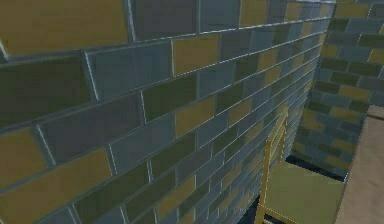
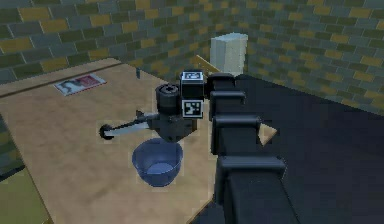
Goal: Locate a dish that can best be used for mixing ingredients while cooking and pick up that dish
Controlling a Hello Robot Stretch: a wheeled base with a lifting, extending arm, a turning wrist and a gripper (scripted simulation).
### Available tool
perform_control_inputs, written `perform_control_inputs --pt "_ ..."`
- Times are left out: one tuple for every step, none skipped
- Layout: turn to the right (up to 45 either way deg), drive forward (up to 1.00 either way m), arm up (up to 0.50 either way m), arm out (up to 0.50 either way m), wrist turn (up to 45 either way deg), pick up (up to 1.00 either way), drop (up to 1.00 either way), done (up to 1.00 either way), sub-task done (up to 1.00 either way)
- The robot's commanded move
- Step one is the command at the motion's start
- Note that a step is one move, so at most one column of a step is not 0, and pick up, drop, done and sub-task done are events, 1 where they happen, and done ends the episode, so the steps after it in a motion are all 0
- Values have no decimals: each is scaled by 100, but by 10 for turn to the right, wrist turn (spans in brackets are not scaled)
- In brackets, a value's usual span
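A blue bowl (image 2: 158,163) stands on the wooden table (image 2: 60,140) near its front edge in the arm side view. The dark arm (image 2: 235,140) rises from the bottom edge, with two white marked squares (image 2: 192,94) at its far end. Left of them, the gripper (image 2: 108,130) reaches out over the tabletop, a little farther out than the bowl and to its left. Only bare tabletop lies behind the fingers, so the gripper holds nothing.
A flat magazine (image 2: 80,84) and a small dark upright thing (image 2: 135,72) lie at the table's far side. A pale box (image 2: 228,50) stands against the tiled wall (image 2: 290,40). The forward view has a close tiled wall (image 1: 150,90) and a wooden chair (image 1: 272,165).
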Motion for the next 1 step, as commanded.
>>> perform_control_inputs --pt "0 0 0 0 270 0 0 0 0"
